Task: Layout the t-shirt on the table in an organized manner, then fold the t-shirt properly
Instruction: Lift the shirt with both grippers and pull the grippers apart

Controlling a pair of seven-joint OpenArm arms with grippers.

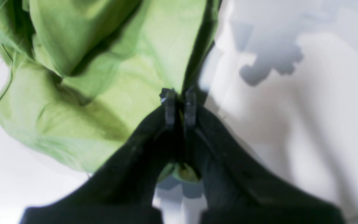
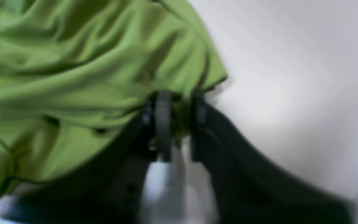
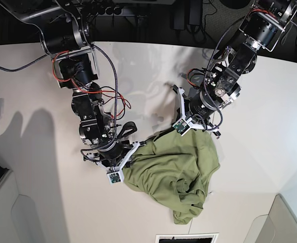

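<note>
**Inspector:** The left claw is pinching cloth; the right is still closing on it. In the left wrist view, the left gripper (image 1: 179, 99) is showing its jaws pressed together on a gathered edge of the t-shirt (image 1: 82, 84), with a nub of green poking out behind the fingertips. In its own view, the right gripper (image 2: 179, 112) is closing on a fold of the t-shirt (image 2: 73, 71) near a hemmed corner, though that picture is blurred.

**Supervisor:** Where is the garment sitting?

**Inspector:** It is lying crumpled on the table (image 3: 32, 167) in the base view, bunched between the two arms and trailing toward the near edge; the t-shirt (image 3: 174, 177) is not yet spread.

**Supervisor:** Risks?

**Inspector:** I am judging three. Each claw may end up holding several layers, so pulling apart could lift a twisted bundle rather than open it. The left pinch looks shallow, so the cloth could slip free under tension. Uneven pulling could also drag the heap toward the near edge.

**Supervisor:** What is each camera adding?

**Inspector:** The wrist views are showing the grips closely, which the base view is hiding behind the grippers. The base view alone is showing the whole heap, both arms and how far apart the grip points lie.
</note>
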